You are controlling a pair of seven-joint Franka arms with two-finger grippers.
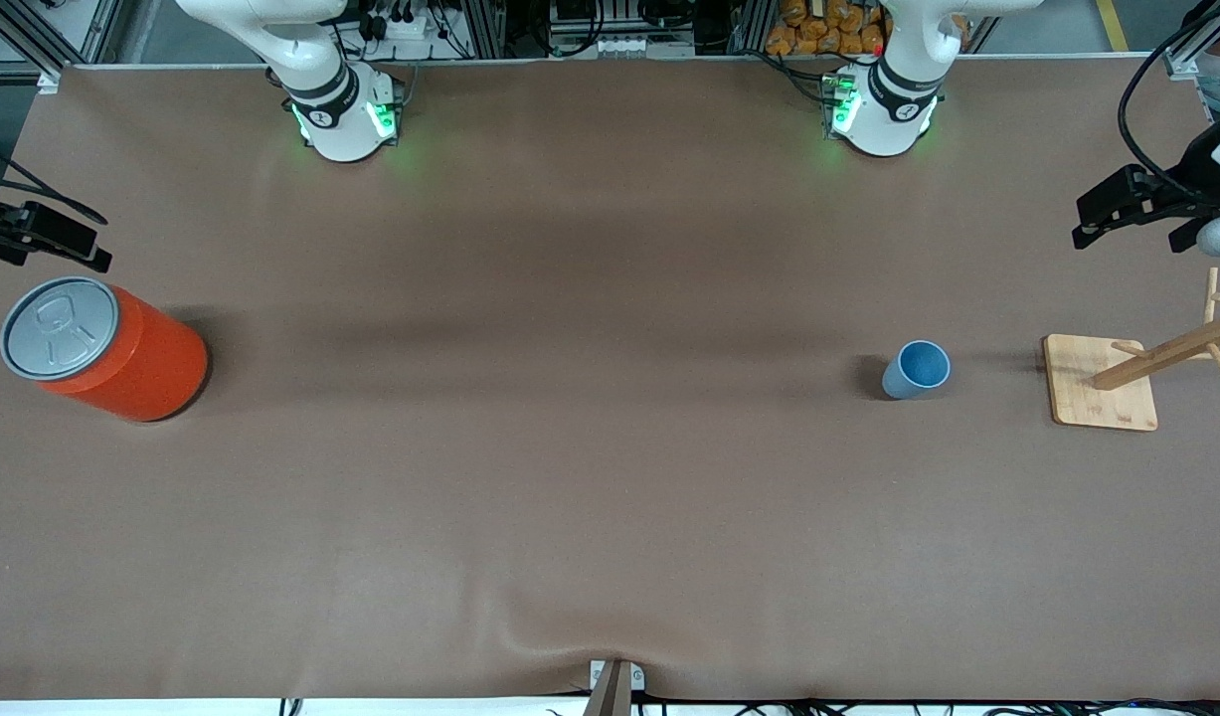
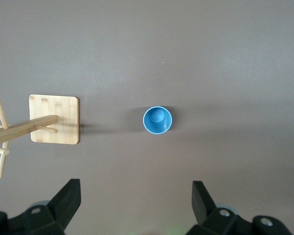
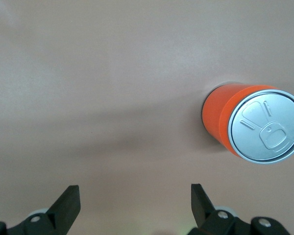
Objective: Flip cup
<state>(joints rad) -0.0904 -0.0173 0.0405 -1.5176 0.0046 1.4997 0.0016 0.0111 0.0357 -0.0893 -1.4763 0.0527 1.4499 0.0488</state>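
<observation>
The cup (image 1: 916, 369) is small and light blue. It stands upright on the brown table with its mouth up, showing a darker blue inside, toward the left arm's end. In the left wrist view the cup (image 2: 157, 120) lies well below my left gripper (image 2: 136, 188), whose black fingers are spread wide with nothing between them. From the front, the left gripper (image 1: 1092, 224) hangs high over the table's edge near the wooden rack. My right gripper (image 3: 135, 193) is open and empty too, high over the right arm's end (image 1: 33, 234) beside the orange can.
A wooden peg rack on a square base (image 1: 1100, 382) stands beside the cup, closer to the left arm's end, and its base (image 2: 54, 119) shows in the left wrist view too. A large orange can (image 1: 107, 350) with a grey pull-tab top (image 3: 265, 126) stands at the right arm's end.
</observation>
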